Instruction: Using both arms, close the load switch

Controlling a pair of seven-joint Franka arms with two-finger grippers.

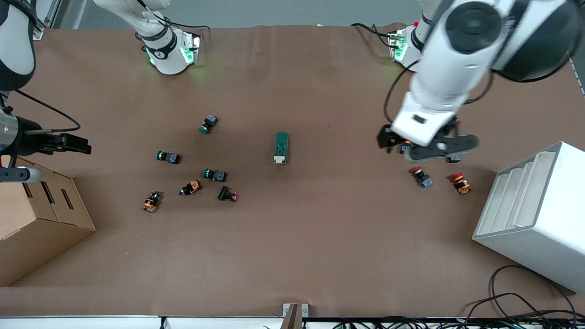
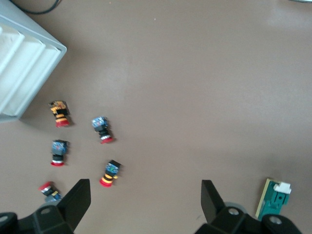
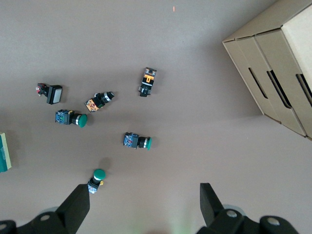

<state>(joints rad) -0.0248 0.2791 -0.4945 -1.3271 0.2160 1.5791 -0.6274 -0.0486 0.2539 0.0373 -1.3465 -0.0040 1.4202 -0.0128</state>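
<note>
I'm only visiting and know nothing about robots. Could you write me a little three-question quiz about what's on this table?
1. True or false: the load switch is held by a gripper.
2. The left gripper hangs over: A) red-capped push buttons, B) the cardboard box, C) the white rack.
3. Fill in: the right gripper has its fingers ____.

Key: 1. False, it lies untouched on the table. 2. A. 3. Open.

2 white arms [image 1: 445, 68], black joint bands, green-lit bases [image 1: 171, 52].
</note>
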